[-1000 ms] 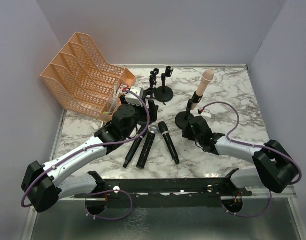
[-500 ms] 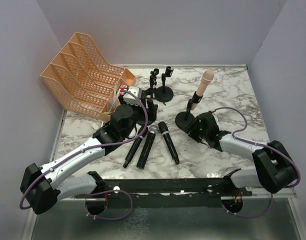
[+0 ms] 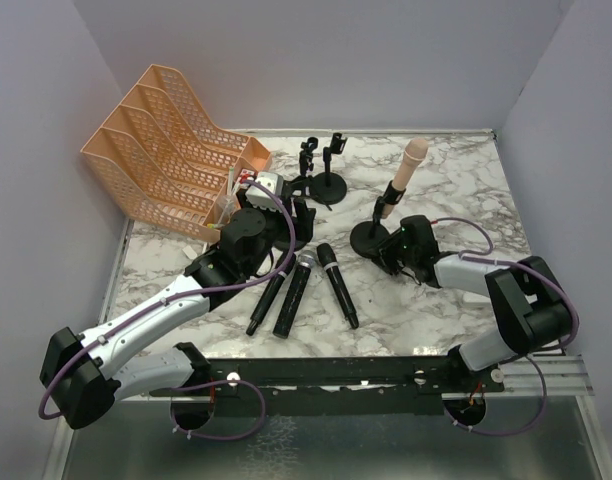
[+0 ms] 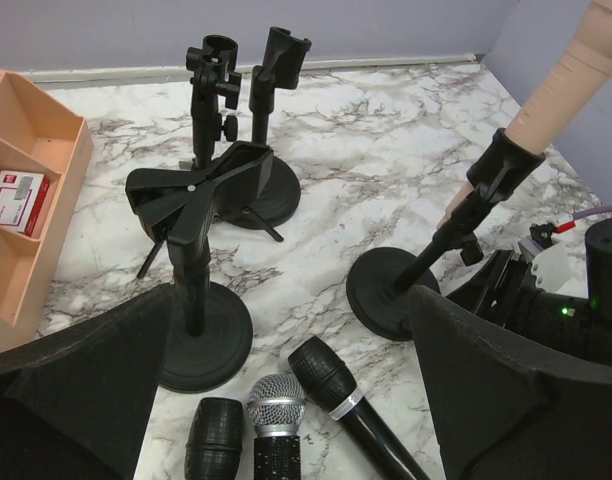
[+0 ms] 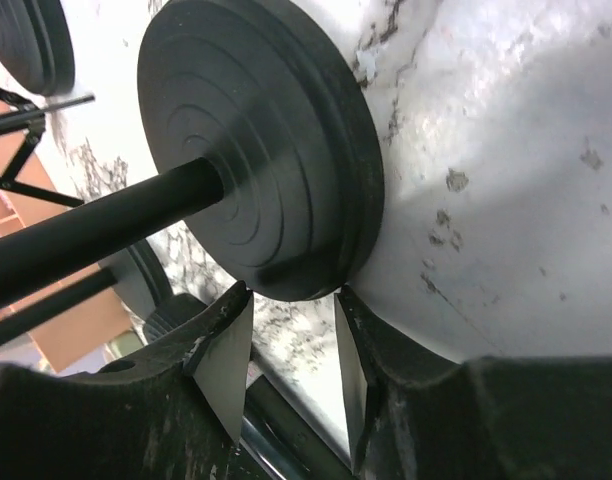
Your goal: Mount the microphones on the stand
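A pale pink microphone (image 3: 412,163) sits clipped in a stand whose round base (image 3: 367,240) rests on the marble table. My right gripper (image 3: 391,252) is part shut and low at that base; in the right wrist view its fingertips (image 5: 236,300) flank the near rim of the base (image 5: 256,150). Three microphones lie side by side: an all-black one (image 3: 265,305), one with a silver mesh head (image 3: 295,288), and a black one (image 3: 338,286). My left gripper (image 3: 296,225) is open and empty above their heads (image 4: 276,400), beside an empty clip stand (image 4: 191,260).
Two more empty stands (image 3: 322,168) stand at the back. An orange file tray (image 3: 166,150) fills the back left, with a small red-and-white box (image 4: 21,195) in its front bin. A small white block (image 4: 546,262) lies by my right arm.
My right gripper has moved away from me, closing in on the pink microphone's stand base. My left arm has barely moved.
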`<state>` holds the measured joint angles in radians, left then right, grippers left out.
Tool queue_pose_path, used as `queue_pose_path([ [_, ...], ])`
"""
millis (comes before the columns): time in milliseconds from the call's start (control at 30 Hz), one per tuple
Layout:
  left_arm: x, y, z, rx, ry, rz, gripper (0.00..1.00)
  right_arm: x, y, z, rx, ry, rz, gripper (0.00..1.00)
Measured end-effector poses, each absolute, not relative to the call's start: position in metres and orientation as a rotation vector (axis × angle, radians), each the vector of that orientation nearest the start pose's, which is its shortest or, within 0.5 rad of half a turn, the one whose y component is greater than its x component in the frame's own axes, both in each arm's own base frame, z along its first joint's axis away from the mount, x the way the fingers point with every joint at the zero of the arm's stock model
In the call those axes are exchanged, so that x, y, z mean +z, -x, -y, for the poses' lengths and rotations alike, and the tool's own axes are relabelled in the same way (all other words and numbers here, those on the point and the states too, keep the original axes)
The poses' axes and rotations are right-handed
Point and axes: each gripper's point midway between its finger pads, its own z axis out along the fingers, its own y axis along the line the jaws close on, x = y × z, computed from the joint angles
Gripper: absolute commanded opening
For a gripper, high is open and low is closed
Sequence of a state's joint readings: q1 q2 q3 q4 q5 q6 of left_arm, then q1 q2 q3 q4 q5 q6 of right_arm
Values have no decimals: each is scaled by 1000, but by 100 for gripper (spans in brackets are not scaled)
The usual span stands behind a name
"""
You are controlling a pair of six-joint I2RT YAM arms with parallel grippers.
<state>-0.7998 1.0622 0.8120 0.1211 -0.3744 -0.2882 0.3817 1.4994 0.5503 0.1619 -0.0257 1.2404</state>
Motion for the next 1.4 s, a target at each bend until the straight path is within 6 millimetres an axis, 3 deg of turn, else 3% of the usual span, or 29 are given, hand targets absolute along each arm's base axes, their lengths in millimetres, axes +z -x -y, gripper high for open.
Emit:
queue_pose_path([
  [333,280,-302,234,-492,-161,-1697,99,27,-370,-167,845,-1159,-2217,43],
  [500,280,-302,233,-481,-173,-1699,99,29,-410,-168,862,-1174,-2174,44],
  [967,281,-305,225,-432,-153,-1712,99,36,-489,-168,835,-1161,-2097,46],
  [1167,304,-312,219,-446,-41,-1688,99,40,-489,-165,794,-1052,-2110,53],
  [1267,315,-319,217,-451,0,-1676,98,51,-473,-160,780,-976,-2115,57],
  [1400,322,-340,211,-436,44,-1684,97,83,-444,-154,783,-845,-2095,61],
])
